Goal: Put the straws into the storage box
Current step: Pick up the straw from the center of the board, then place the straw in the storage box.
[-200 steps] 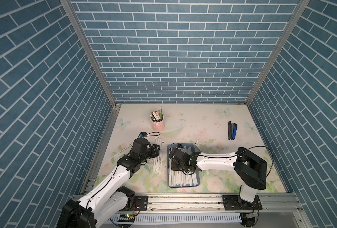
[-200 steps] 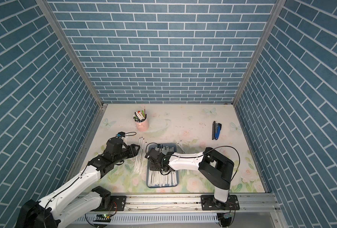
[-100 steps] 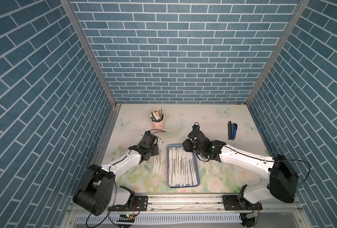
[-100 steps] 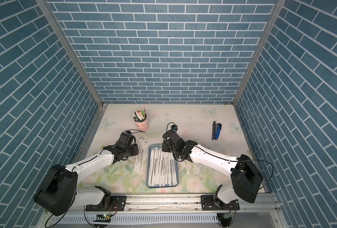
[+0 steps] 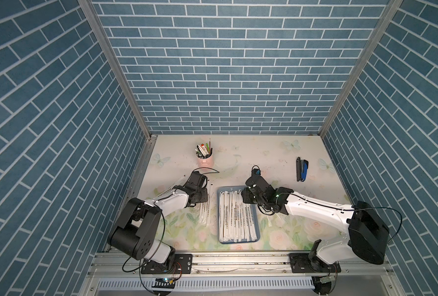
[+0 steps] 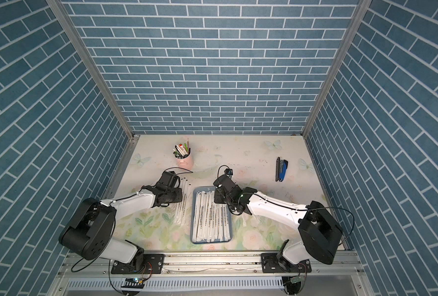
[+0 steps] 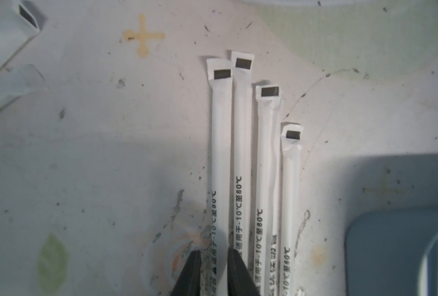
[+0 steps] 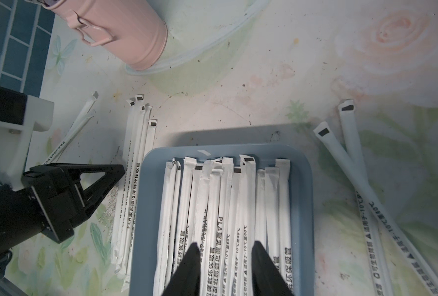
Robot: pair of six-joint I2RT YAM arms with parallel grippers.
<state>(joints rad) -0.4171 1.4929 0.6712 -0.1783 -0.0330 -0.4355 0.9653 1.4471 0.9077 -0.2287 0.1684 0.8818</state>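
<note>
One storage box (image 8: 301,205), one pink cup (image 8: 125,33), one stapler (image 5: 302,170), two straws (image 8: 351,164) right of it, many more elsewhere

Open mat (image 5: 251,156) between pink cup (image 5: 206,162) and stapler (image 5: 302,170), storage box (image 8: 301,205) crowded with straws (image 8: 225,205)

I see 3 blue brick-patterned walls (image 5: 225,77) around a pale floral tabletop (image 5: 251,159), with a metal rail (image 5: 238,258) in front.
</note>
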